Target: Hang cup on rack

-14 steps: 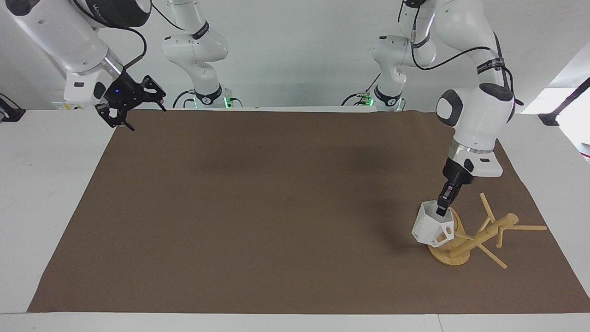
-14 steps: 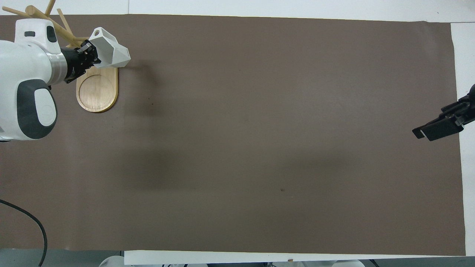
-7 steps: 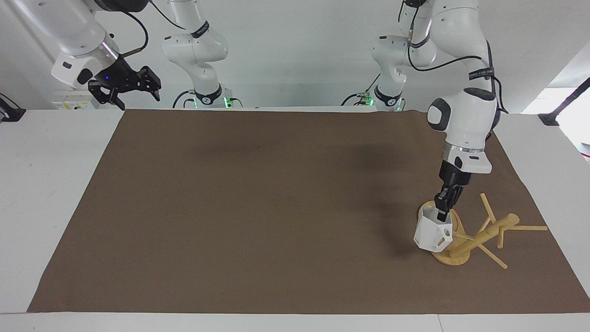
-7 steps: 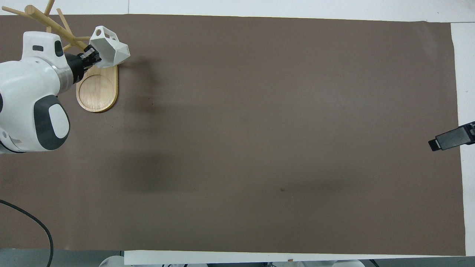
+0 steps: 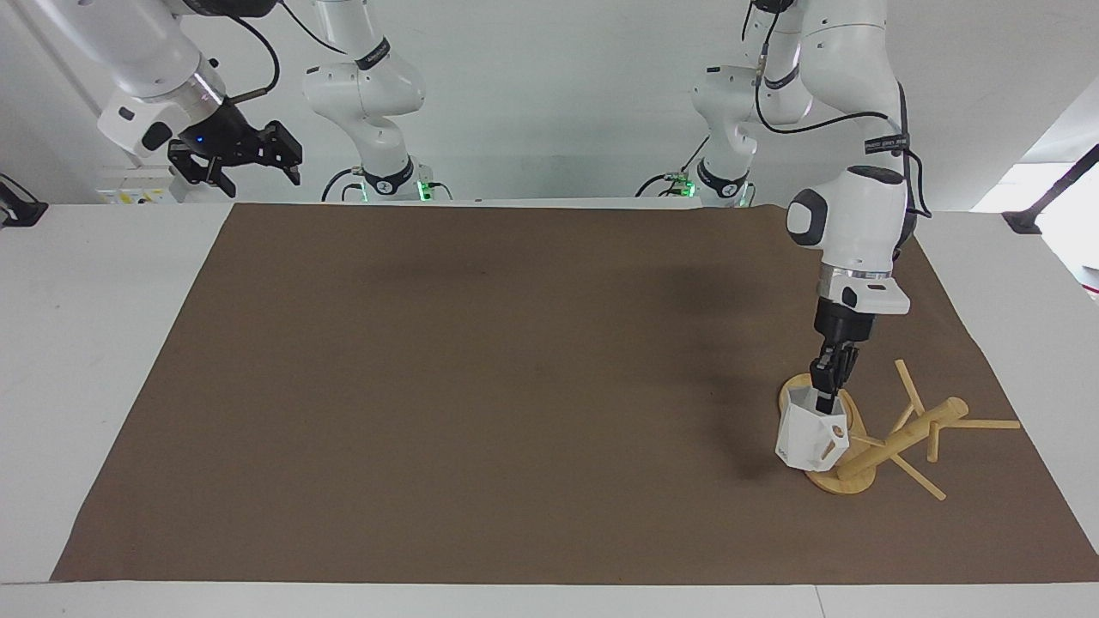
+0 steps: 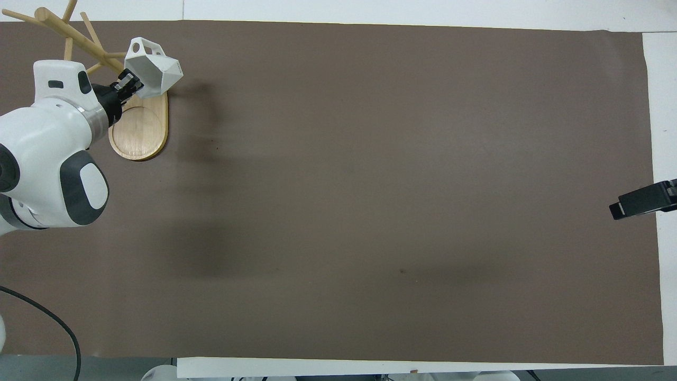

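Note:
The white faceted cup (image 5: pixel 809 439) (image 6: pixel 157 70) hangs mouth up from my left gripper (image 5: pixel 827 400) (image 6: pixel 129 82), which is shut on its rim. The cup is low over the end of the rack's oval base (image 5: pixel 840 483) (image 6: pixel 138 132), right beside the foot of the post (image 5: pixel 908 434) (image 6: pixel 67 32). Its handle with holes faces the post. I cannot tell whether the cup touches the base. Thin pegs (image 5: pixel 983 423) stick out of the post. My right gripper (image 5: pixel 249 165) (image 6: pixel 637 200) waits open and raised over the mat's edge at the right arm's end.
A brown mat (image 5: pixel 515 386) covers most of the white table (image 5: pixel 77 343). The rack stands near the mat's corner at the left arm's end, far from the robots. A black cable (image 6: pixel 58 328) hangs in a loop from the left arm.
The left gripper has turned the cup a little more upright, still close to the post's foot. The right gripper has risen and drawn back toward its own end of the table.

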Controlling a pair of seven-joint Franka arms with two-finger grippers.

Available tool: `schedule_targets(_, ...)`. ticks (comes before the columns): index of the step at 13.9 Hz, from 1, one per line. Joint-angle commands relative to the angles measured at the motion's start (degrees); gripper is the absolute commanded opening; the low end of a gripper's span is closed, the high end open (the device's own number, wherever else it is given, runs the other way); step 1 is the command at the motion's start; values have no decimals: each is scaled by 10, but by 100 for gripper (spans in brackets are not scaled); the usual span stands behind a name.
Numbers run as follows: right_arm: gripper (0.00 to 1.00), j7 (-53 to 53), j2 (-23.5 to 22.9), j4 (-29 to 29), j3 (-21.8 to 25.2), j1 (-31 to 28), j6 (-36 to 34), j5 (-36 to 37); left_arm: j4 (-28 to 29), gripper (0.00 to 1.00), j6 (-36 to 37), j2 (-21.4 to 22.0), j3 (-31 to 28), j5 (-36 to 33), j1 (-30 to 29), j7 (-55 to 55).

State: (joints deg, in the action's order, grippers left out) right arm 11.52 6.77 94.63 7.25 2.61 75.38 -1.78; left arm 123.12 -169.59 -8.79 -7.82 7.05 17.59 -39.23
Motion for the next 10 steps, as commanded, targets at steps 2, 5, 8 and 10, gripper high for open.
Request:
schedule_targets(2,100,-20,5,6,-15,-11,-6,10,13,0,-20,17,-1,5,-8,-8)
schedule_targets(5,100,-40,5,7,-15,-13,-10,11,13,0,-20,16,-1,5,-19,-8)
schedule_targets(8,100,-41,4,7,-15,-14,-8,10,13,0,-16,17,0,5,-31,-5)
schedule_targets(10,100,-41,4,7,-15,-19,-9,11,13,0,-13,17,1,5,-41,-7)
